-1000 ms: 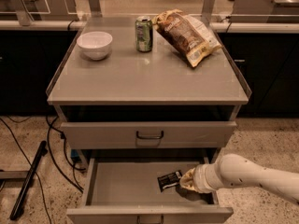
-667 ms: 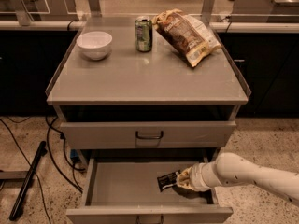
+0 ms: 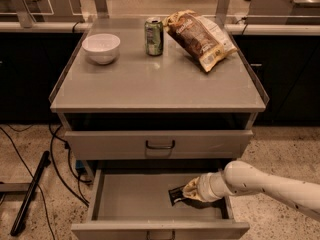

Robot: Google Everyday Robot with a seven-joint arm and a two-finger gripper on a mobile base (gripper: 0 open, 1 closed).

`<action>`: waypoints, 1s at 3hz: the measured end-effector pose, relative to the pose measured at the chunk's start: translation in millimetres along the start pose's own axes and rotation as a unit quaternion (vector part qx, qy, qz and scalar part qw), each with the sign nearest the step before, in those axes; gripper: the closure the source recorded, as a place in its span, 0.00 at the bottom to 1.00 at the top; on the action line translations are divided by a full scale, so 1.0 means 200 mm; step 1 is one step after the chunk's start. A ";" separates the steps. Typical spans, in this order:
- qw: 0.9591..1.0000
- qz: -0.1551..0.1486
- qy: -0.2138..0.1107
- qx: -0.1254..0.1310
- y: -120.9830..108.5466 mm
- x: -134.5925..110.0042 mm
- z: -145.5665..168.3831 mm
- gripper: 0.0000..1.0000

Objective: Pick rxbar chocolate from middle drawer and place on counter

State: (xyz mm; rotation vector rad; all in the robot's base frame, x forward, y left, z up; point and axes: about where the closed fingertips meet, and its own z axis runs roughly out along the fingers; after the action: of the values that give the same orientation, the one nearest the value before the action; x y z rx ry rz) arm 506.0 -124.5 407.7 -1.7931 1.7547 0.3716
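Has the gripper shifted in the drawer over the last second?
Yes, slightly: the gripper has edged left, away from the right wall of the middle drawer, at the rxbar chocolate.

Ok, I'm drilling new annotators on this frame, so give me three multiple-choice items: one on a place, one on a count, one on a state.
1. The gripper is: A on the ground; B in the middle drawer, at the rxbar chocolate; C behind the cabinet.
2. Things on the counter: A one; B five; C three.
3. The middle drawer is: A pulled open; B shut; C taken out.
Answers: B, it sits inside that drawer; C, bowl, can and chip bag; A, its inside shows.
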 end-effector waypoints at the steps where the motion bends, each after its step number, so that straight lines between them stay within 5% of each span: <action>1: 1.000 0.001 -0.007 -0.002 -0.02 -0.01 0.04 0.37; 2: 1.000 0.002 -0.011 -0.001 -0.03 0.00 0.07 0.07; 3: 1.000 0.002 -0.011 -0.001 -0.03 0.00 0.07 0.00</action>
State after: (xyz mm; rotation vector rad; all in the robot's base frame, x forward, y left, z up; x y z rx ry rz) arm 515.1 -116.7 398.6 -1.7810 1.7436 0.3942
